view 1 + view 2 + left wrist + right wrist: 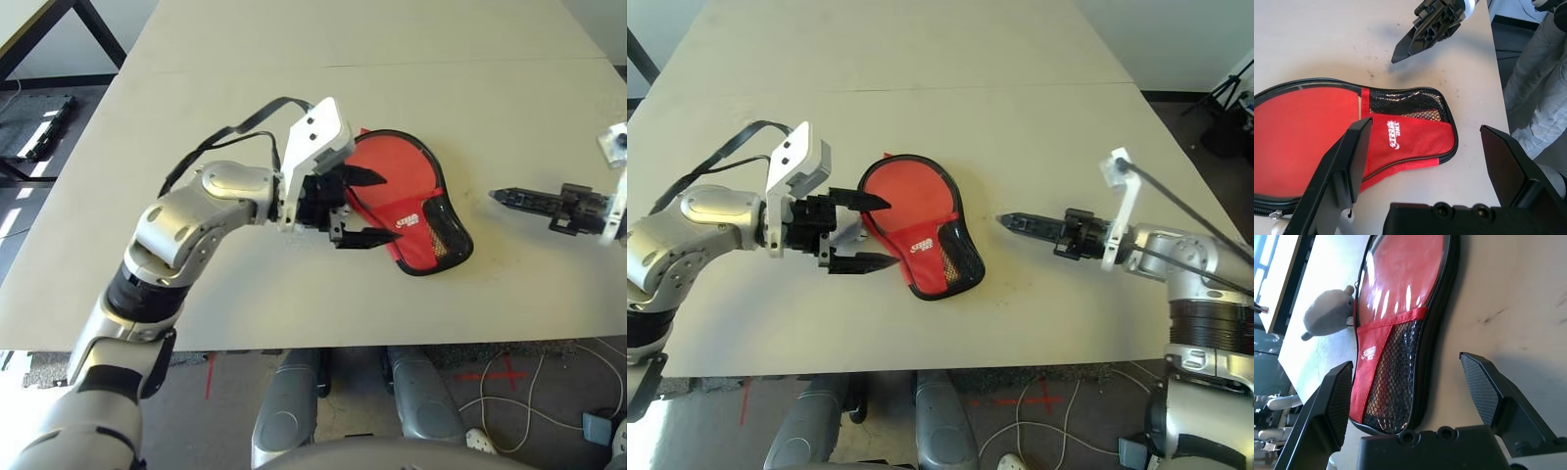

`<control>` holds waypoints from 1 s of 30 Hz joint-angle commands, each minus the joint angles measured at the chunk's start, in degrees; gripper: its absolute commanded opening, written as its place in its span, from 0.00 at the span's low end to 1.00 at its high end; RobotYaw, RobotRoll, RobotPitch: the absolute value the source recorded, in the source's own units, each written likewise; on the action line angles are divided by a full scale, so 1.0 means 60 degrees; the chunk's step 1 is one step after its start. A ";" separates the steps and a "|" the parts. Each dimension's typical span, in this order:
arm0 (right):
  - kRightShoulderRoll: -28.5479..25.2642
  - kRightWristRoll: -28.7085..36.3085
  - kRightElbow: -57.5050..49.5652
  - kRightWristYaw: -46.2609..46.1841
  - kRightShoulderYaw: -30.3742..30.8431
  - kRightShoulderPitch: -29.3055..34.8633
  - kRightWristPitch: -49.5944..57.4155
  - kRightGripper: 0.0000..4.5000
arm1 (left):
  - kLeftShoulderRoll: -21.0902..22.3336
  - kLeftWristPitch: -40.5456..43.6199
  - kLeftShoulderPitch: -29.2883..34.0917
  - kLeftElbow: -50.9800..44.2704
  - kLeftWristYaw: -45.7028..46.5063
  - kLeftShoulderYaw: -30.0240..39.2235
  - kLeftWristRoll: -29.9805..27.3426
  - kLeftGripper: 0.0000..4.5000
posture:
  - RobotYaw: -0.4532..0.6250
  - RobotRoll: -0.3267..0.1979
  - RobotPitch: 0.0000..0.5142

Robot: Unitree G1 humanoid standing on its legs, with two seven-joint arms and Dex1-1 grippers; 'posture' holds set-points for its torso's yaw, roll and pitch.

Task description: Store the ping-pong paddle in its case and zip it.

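The pale table [1038, 137] carries one main item: the case [921, 230], lying flat near its middle — red fabric with black zipper edging, a black mesh pocket and a white logo at its narrow end. Its round end points away from the robot, the narrow end toward the near edge. The ping-pong paddle cannot be made out as a separate thing; the glossy red round area in the case may be its face, but I can't be sure.

The left gripper [860, 233] hovers at the case's left edge, fingers spread wide, one over the red round part and the other just off the case's side. It holds nothing.

The right gripper [1019, 222] sits apart to the case's right, pointing toward it, fingers also spread and empty.

A whitish soft pouch [1327, 313] rests just beside the case's left side.
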 commanded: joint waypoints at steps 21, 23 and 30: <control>0.1626 -0.0054 -0.0494 -0.1951 0.0472 0.0516 0.1771 0.45 | 0.0817 -0.0260 0.0336 0.0160 -0.0569 0.0328 0.0246 1.00 | 0.38 0.62 0.47; 0.1639 0.0007 -0.0613 -0.1981 0.0452 0.0591 0.1906 0.32 | 0.0835 -0.0232 0.0318 0.0145 -0.0581 0.0343 0.0222 1.00 | 0.38 0.62 0.47; 0.1654 0.0130 -0.0974 -0.2121 0.0377 0.0857 0.2410 0.00 | 0.0804 -0.0169 0.0226 0.0148 -0.0559 0.0339 0.0210 1.00 | 0.38 0.62 0.47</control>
